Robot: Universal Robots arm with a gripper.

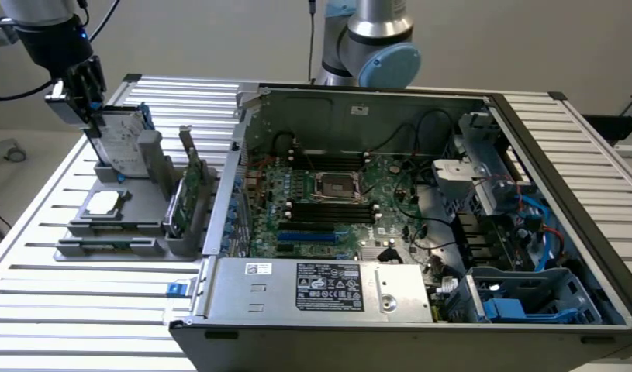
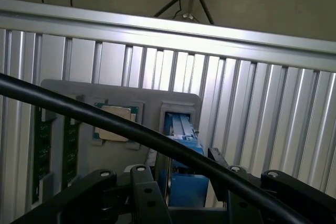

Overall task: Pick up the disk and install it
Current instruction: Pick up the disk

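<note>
Under the part-open gripper (image 1: 92, 115) at ten o'clock, the disk (image 1: 124, 143) could be jammed against the grey holder (image 1: 129, 229) if lifted askew.

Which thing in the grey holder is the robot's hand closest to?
The disk, the silver-grey drive standing upright: the gripper sits right at its top. The square chip lies flat and the green card stands farther off.
</note>
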